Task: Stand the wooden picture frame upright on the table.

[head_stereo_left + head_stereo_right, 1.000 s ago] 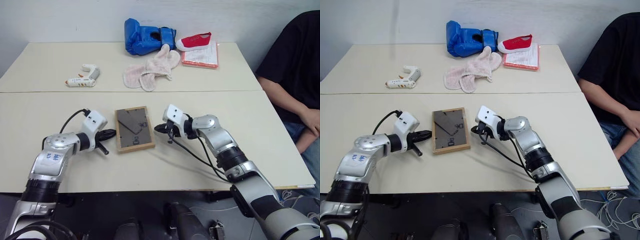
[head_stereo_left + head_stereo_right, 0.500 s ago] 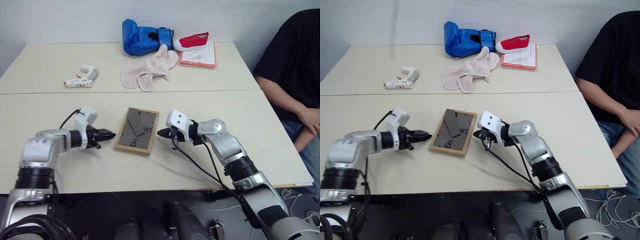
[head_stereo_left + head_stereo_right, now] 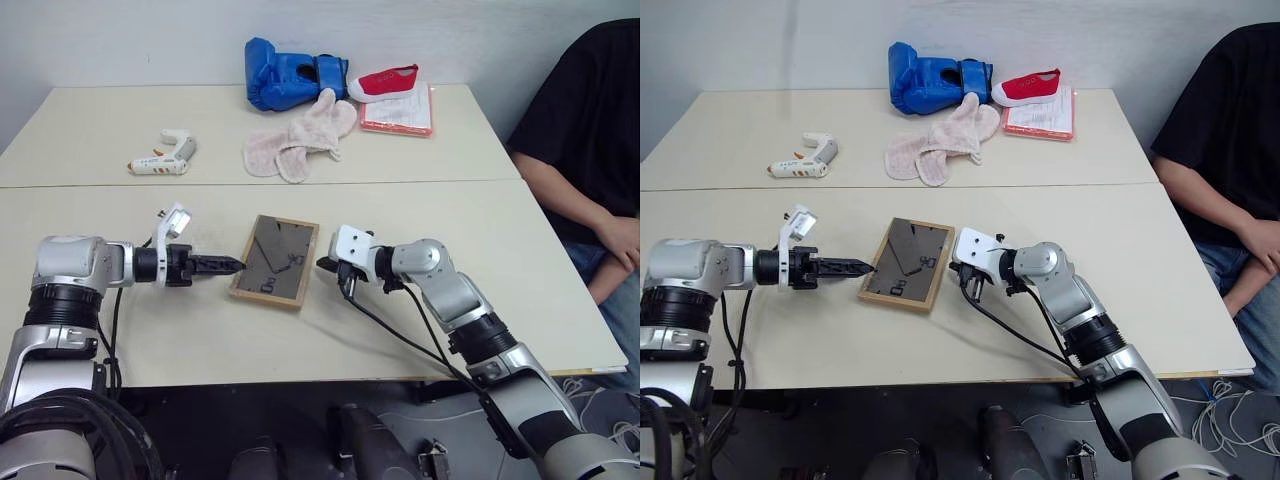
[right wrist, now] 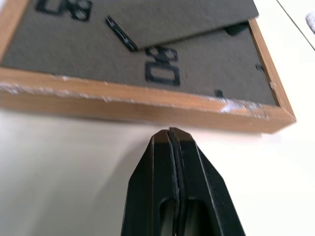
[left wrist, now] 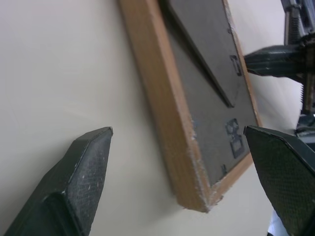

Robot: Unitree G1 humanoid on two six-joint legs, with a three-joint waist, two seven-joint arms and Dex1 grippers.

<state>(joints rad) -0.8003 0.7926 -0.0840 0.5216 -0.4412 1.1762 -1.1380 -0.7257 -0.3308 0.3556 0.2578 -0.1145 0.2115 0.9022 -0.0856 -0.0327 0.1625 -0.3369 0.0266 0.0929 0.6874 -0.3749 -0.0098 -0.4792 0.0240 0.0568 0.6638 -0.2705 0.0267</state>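
The wooden picture frame [image 3: 276,260] lies flat on the near section of the table [image 3: 520,250], dark grey back panel and folded stand facing up, turned slightly askew. My left gripper [image 3: 232,265] slants down toward the frame's left edge. In the left wrist view its fingers [image 5: 74,187] stand wide open, spread either side of the frame's near corner [image 5: 192,196], touching nothing. My right gripper [image 3: 323,265] is shut, its tip [image 4: 172,140] just short of the frame's right edge, holding nothing.
On the far table section lie a white glue gun [image 3: 165,155], pink cloth mitts [image 3: 300,140], a blue boxing glove [image 3: 290,72], a red shoe [image 3: 388,80] and a pink-edged clipboard [image 3: 400,112]. A person in black [image 3: 590,150] sits at the right.
The frame has swung askew from lying square. My left gripper rolled over and opened wide from shut. The right gripper stays shut beside the frame's right edge.
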